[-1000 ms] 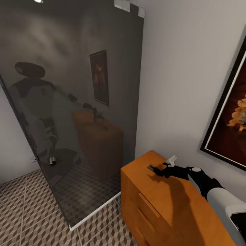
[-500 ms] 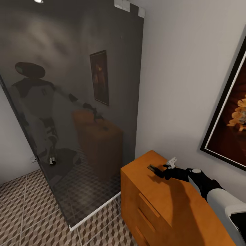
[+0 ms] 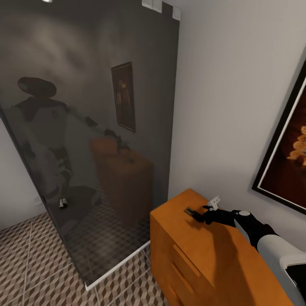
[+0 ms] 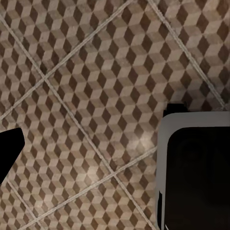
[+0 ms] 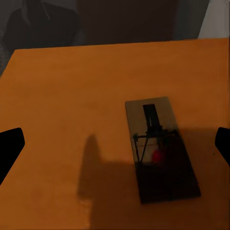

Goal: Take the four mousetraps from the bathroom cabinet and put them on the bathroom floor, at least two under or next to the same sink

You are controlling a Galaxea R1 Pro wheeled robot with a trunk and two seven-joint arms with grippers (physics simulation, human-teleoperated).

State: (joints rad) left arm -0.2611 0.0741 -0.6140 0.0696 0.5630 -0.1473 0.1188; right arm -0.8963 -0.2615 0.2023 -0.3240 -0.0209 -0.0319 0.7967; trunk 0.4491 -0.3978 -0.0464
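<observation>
On the cabinet [image 3: 221,259] top above cube-patterned bathroom floor [image 3: 29,263], one mousetrap [image 5: 160,148] lies flat.

We look down on the bathroom floor [image 4: 96,96], its cube-patterned tiles crossed by pale grout lines. A white-edged dark robot part [image 4: 196,167] covers one corner of it. A black fingertip [image 4: 8,151] of our left pincer pokes in opposite that part.

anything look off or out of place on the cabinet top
Nothing stands out. One mousetrap lies flat on the cabinet top, intact, partly in the arm's shadow. The right gripper hovers at it with jaws open, not yet closed on it.
</observation>
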